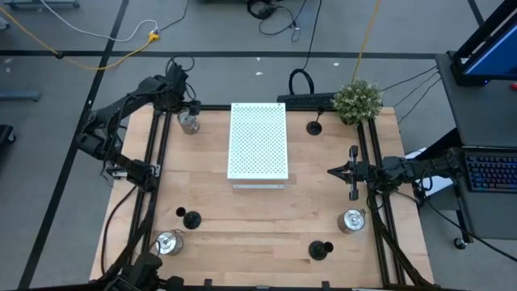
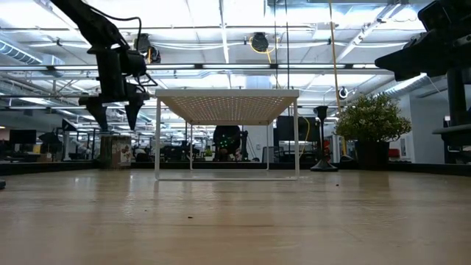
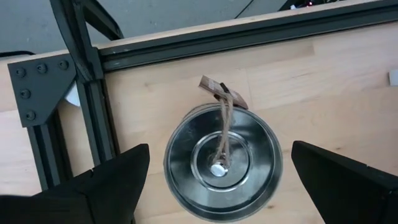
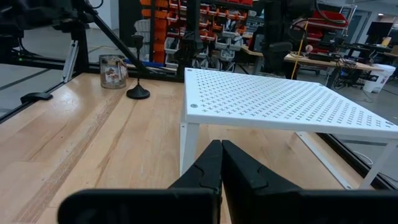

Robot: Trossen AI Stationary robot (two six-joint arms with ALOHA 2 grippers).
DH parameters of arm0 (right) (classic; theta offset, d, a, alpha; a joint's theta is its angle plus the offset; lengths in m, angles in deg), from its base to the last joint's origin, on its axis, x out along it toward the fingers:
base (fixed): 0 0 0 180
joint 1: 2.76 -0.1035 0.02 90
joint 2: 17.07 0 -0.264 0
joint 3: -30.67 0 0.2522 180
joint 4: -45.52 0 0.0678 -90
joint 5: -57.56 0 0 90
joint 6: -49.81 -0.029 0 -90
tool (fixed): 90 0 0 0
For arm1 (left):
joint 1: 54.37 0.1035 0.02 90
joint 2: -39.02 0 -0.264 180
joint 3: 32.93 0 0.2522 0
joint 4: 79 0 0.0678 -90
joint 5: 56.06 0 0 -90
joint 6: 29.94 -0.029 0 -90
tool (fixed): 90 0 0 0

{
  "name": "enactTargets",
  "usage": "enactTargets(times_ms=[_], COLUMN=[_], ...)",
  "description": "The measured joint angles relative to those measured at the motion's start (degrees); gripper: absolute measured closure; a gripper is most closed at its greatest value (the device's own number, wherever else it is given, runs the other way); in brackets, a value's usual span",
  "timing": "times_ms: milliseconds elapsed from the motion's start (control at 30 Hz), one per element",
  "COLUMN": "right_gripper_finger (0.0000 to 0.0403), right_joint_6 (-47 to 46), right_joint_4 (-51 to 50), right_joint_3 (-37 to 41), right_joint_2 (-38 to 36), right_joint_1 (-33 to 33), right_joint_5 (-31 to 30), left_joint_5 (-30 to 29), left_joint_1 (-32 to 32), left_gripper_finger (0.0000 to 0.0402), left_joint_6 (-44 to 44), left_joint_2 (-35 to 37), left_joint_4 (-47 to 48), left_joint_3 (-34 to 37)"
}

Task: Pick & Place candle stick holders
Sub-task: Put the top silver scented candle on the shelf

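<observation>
My left gripper (image 1: 187, 107) hangs open straight above a shiny silver candle stick holder (image 1: 189, 123) at the table's far left corner. In the left wrist view that holder (image 3: 221, 163), with a twine tag on top, lies between my spread fingers (image 3: 106, 186), apart from both. The low view shows the gripper (image 2: 115, 110) just above it (image 2: 115, 151). Two more silver holders (image 1: 167, 242) (image 1: 351, 220) and three black ones (image 1: 314, 127) (image 1: 191, 219) (image 1: 321, 250) stand around the table. My right gripper (image 1: 353, 171) waits shut at the right edge, holding nothing.
A white perforated board (image 1: 258, 141) stands on legs in the table's middle. A green plant (image 1: 358, 99) sits at the far right corner. Black frame rails (image 3: 93, 112) run close beside the far left holder.
</observation>
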Motion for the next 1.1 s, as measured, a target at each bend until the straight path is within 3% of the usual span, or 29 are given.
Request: enactTargets(times_ms=[600, 1100], right_gripper_finger=[0.0403, 0.0403], right_joint_6=[0.0, 0.0], right_joint_4=[0.0, 0.0], right_joint_3=[0.0, 0.0], right_joint_2=[0.0, 0.0], right_joint_1=[0.0, 0.0], right_joint_5=[0.0, 0.0], left_joint_5=[-3.9, -3.4], left_joint_1=[-2.3, -2.4], left_gripper_finger=[0.0002, 0.0002], left_joint_6=[2.5, 4.9], left_joint_2=[-0.3, -9.5], left_joint_4=[-0.1, -0.6], left_joint_3=[0.0, 0.0])
